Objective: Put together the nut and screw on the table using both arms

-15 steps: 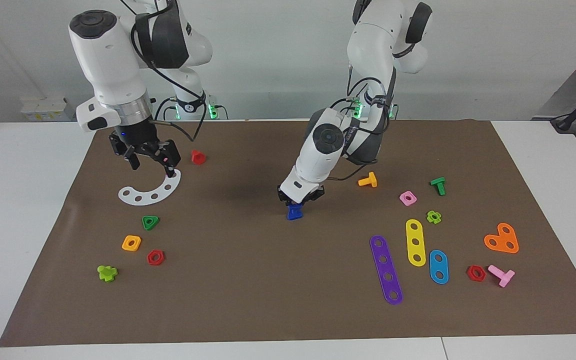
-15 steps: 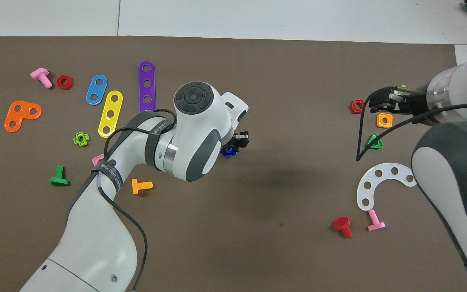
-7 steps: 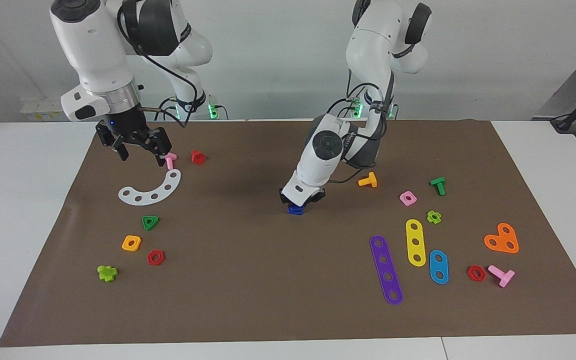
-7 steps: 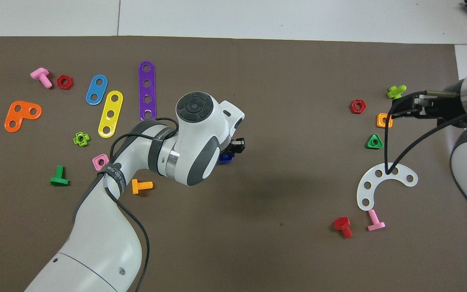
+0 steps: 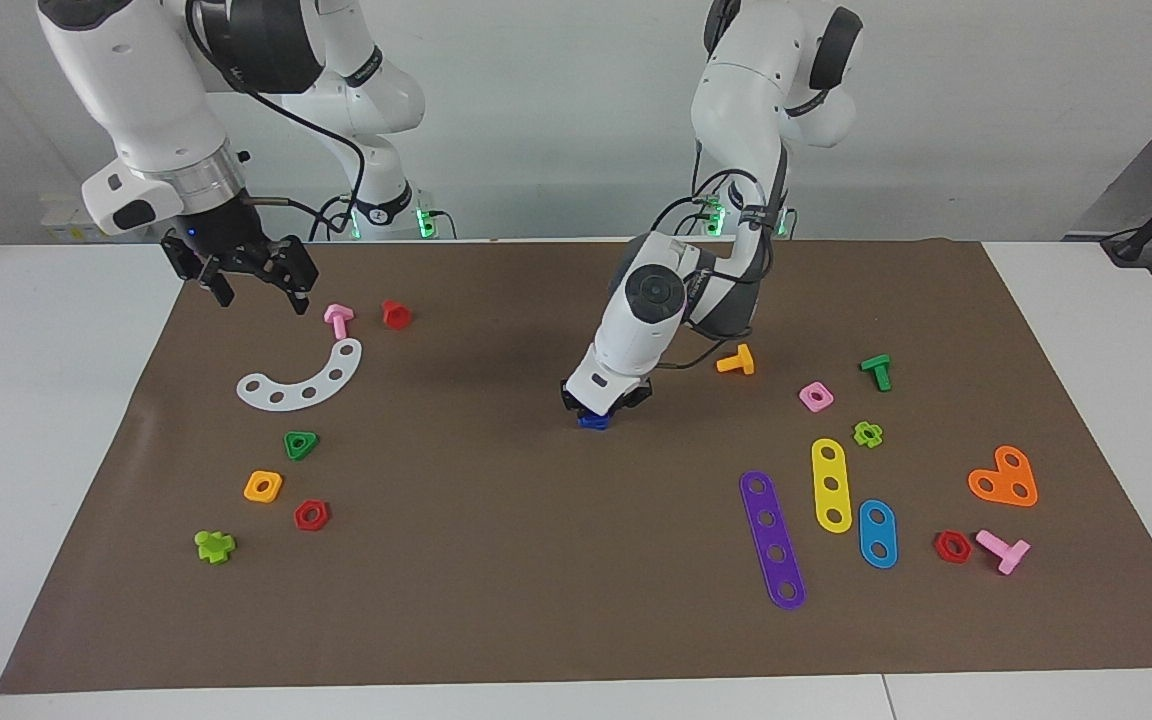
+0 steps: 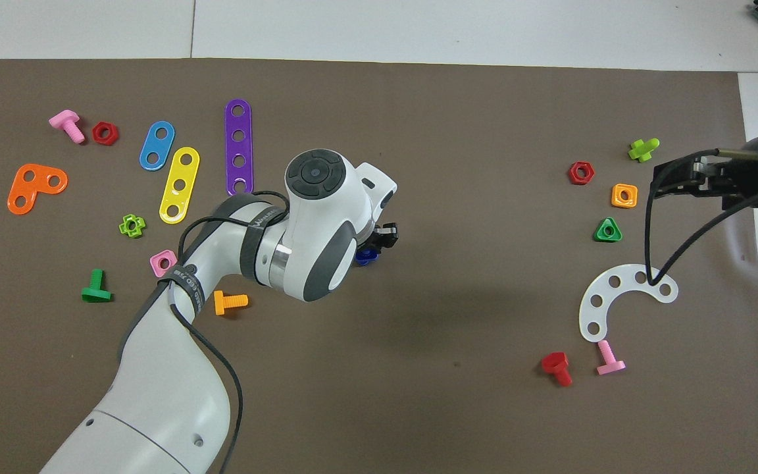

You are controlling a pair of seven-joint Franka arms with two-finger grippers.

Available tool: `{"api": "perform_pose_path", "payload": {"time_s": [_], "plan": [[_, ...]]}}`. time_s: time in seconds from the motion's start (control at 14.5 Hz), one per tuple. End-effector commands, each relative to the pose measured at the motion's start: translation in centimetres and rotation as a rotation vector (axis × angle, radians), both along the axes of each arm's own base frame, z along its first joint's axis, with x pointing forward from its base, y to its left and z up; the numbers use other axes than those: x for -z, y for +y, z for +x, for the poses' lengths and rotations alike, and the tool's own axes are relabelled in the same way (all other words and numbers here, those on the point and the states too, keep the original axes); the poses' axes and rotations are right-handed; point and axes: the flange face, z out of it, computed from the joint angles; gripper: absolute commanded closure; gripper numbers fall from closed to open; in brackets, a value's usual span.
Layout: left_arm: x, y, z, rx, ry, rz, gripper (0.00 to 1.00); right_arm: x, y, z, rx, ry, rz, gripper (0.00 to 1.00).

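Blue screw and nut (image 5: 592,421) (image 6: 366,255) on the tabletop (image 5: 496,520) mid-mat, our left gripper (image 5: 604,402) (image 6: 379,238) over them, jaws' grip we cannot tell, our right gripper (image 5: 244,272) (image 6: 688,179) raised, jaws spread, empty.

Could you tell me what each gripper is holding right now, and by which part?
The left gripper is down on a dark-blue piece; which part cannot be told. The right gripper holds nothing.

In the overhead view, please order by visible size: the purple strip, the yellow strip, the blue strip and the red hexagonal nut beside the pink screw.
1. purple strip
2. yellow strip
3. blue strip
4. red hexagonal nut
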Motion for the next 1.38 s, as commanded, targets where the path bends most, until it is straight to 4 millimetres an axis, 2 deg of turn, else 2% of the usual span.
{"api": "perform_pose_path", "payload": {"time_s": [0.0, 0.14, 0.21, 0.34, 0.41, 0.48, 0.55, 0.62, 0.69, 0.76, 0.89, 0.96, 1.1, 1.24, 1.31], "plan": [[-0.8, -0.3, 0.4, 0.009, -0.032, 0.015, 0.0, 0.5, 0.5, -2.0, -0.014, 0.007, -0.004, 0.01], [-1.5, 0.3, 1.2, 0.011, 0.011, 0.037, 0.0, 0.3, 0.5, -2.4, -0.006, -0.005, -0.004, 0.01], [-3.0, 0.9, 2.1, 0.007, 0.031, 0.042, 0.0, 0.4, 0.4, -2.7, -0.005, -0.013, -0.003, 0.01], [-7.0, 5.7, 5.4, -0.043, 0.091, 0.056, 0.0, 0.6, 0.4, -2.9, -0.005, -0.028, -0.003, 0.01], [-8.9, 7.7, 6.3, -0.053, 0.12, 0.061, 0.0, 0.5, 0.4, -2.7, -0.005, -0.037, -0.002, 0.01], [-10.0, 9.4, 6.6, -0.056, 0.144, 0.069, 0.0, 0.5, 0.3, -2.6, -0.005, -0.034, -0.003, 0.01], [-11.8, 12.0, 7.1, -0.058, 0.144, 0.062, 0.0, 0.4, 0.1, -2.5, -0.002, -0.031, -0.003, 0.01], [-14.6, 14.5, 7.1, -0.047, 0.124, 0.05, 0.0, 0.0, 0.0, -2.4, 0.0, -0.034, -0.003, 0.01], [-16.0, 16.8, 6.7, -0.024, 0.125, 0.06, 0.01, -0.3, 0.1, -2.1, -0.002, -0.025, -0.003, 0.01], [-17.2, 20.2, 6.6, -0.009, 0.134, 0.075, 0.02, -0.8, 0.0, -1.8, 0.0, -0.024, -0.003, 0.01], [-18.5, 25.0, 4.9, 0.037, 0.178, 0.124, 0.04, -1.5, -0.2, -1.3, 0.003, -0.019, -0.003, 0.01], [-18.3, 27.9, 3.7, 0.059, 0.193, 0.184, 0.04, -2.1, -0.3, -1.0, 0.003, -0.022, -0.004, 0.01], [-17.9, 32.5, 1.4, 0.099, 0.22, 0.188, 0.04, -2.1, -0.4, -0.8, 0.0, -0.008, -0.005, 0.01], [-19.1, 37.2, 0.3, 0.084, 0.219, 0.161, 0.04, -1.6, -0.3, -1.2, -0.013, 0.006, -0.003, 0.0], [-19.7, 38.5, -0.7, 0.098, 0.212, 0.148, 0.04, -1.6, -0.1, -1.3, -0.017, 0.012, -0.003, 0.0]]}}
